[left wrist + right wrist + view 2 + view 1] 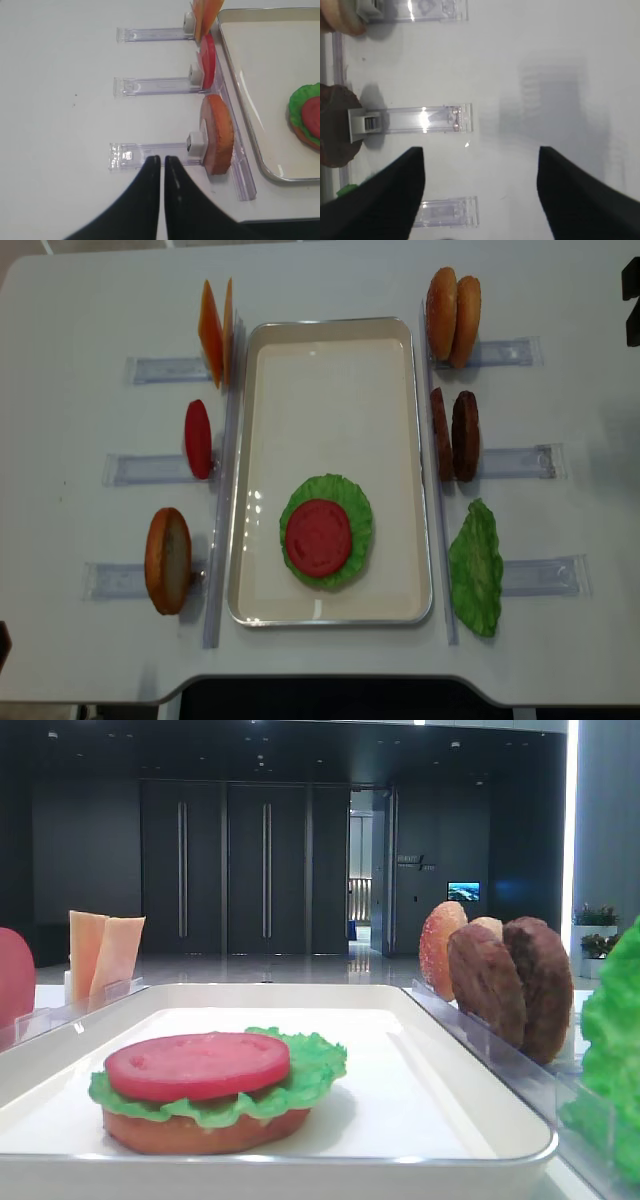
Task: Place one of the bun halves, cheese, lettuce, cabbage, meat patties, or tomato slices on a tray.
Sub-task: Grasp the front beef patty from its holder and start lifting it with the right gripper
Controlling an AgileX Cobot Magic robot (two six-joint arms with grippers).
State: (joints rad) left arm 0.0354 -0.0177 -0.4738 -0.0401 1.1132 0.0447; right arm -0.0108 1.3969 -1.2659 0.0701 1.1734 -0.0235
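Left wrist view shows the left gripper (162, 165) with jaws pressed together, empty, near a racked bun half (218, 134) beside the tray (240, 125). The right gripper (480, 185) stands wide apart, holding nothing. On the tray a tomato slice (318, 537) tops lettuce (350, 502). Risk: a careless reach could topple upright pieces.

Tomato slice (318, 537) atop lettuce (326, 531) on tray (330, 350); patties (455, 435) racked right.
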